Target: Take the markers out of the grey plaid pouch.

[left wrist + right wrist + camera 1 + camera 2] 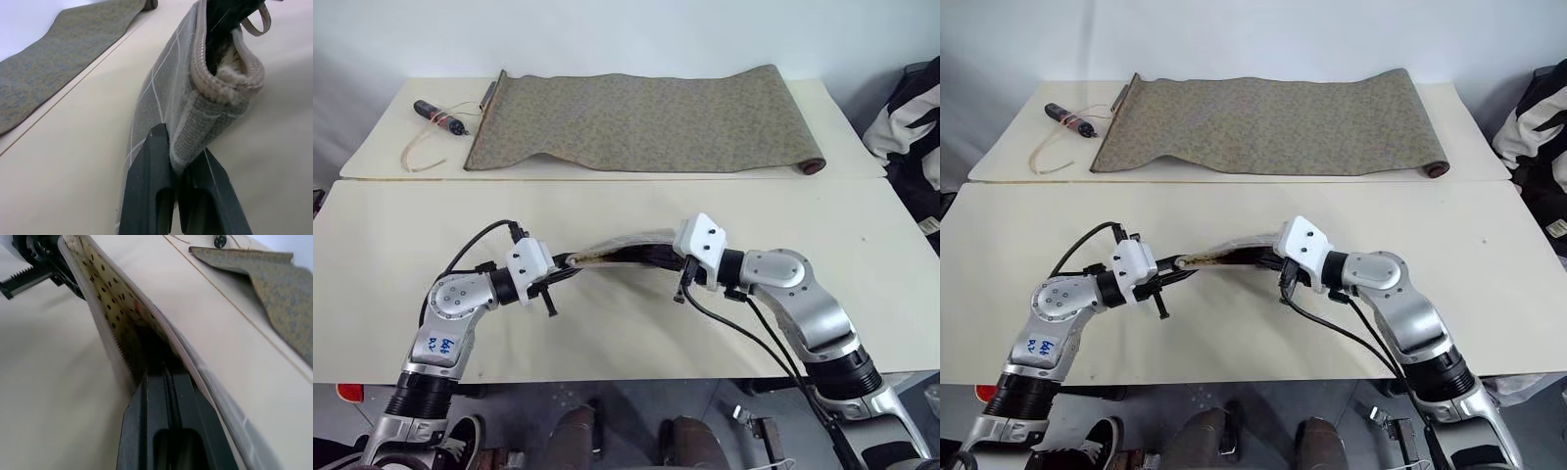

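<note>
The grey plaid pouch hangs in a shallow arch above the near table, held between both arms. My left gripper is shut on one end of it, pinching the grey fabric with white grid lines. The pouch's mouth gapes, showing the tan speckled lining and the zip teeth. My right gripper reaches into that mouth from the other end, its fingers shut side by side between the two walls. I cannot tell whether anything sits between them. The markers are hidden inside the pouch. A small loop pull hangs at the far end.
On the far table lies a long olive patterned cloth roll. Left of it is a dark stick tied with tan cord. A seam divides the two tables. A black-and-white garment sits at the right edge.
</note>
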